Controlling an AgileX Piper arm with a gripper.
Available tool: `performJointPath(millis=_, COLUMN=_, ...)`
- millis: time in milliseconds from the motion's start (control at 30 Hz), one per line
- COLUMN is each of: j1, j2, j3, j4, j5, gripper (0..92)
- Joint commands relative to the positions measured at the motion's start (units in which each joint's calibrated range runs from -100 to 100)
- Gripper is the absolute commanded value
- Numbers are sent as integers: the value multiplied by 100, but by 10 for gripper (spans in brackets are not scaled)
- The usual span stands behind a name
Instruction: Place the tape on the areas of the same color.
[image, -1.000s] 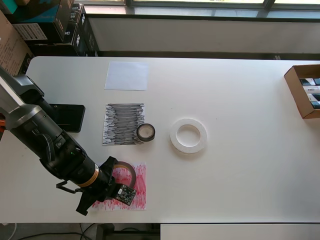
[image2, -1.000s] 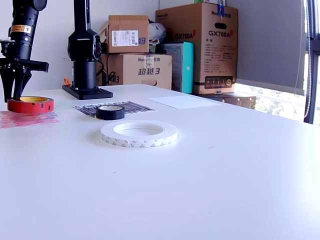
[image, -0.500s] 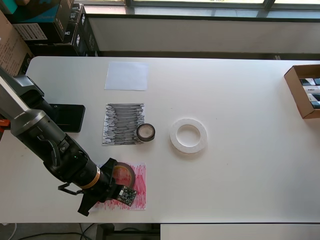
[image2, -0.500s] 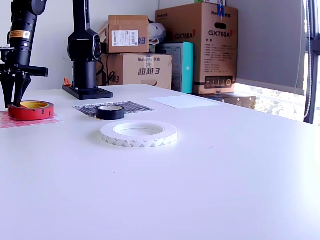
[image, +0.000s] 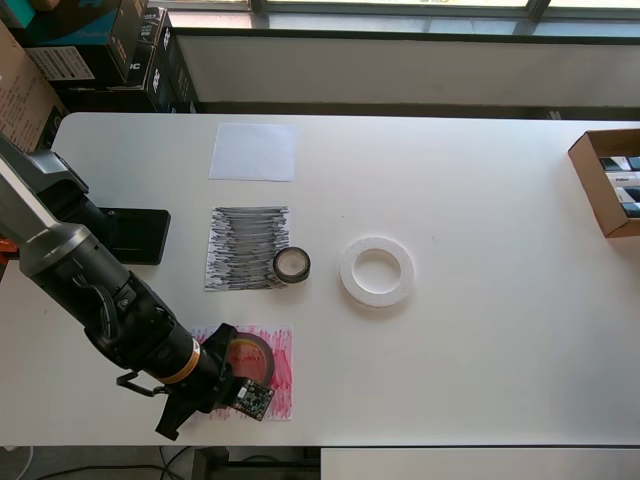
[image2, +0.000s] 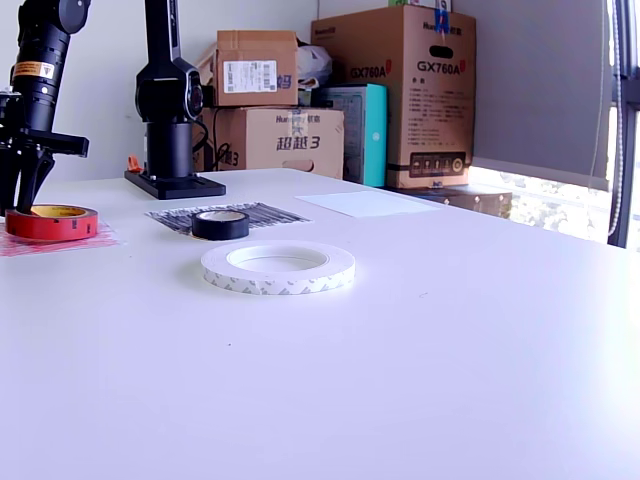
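- Lower left of the overhead view: black jointed Piper arm (image: 95, 305), grey upper segment, orange-brown ring near the wrist, small circuit board.
- Upper left of the exterior view: black cylindrical links, orange label, square black base plate (image2: 175, 184).

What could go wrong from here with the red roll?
1. The tool has the red roll low over or on the red sheet; if tape sticks to a finger, retreat may drag roll and sheet.
2. The black roll overhangs the black sheet's edge; it may count as unplaced.
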Motion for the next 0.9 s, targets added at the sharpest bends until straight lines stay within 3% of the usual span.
performJointPath(millis=0, j1=3, j2=-34, j3=-23, j4=33, j5=2, gripper=52)
performJointPath(millis=233, j1=3, j2=-34, j3=-23, j4=25, j5=27, gripper=405)
performJointPath(millis=333, j1=3, j2=-34, j3=-23, j4=25, j5=19, gripper=497)
performJointPath(millis=667, j1=66, j2=-137, j3=-77, j4=25, j5=19, gripper=504)
performJointPath(millis=867, j1=82, j2=-118, j3=-1086, j4=50, j5=51, gripper=504)
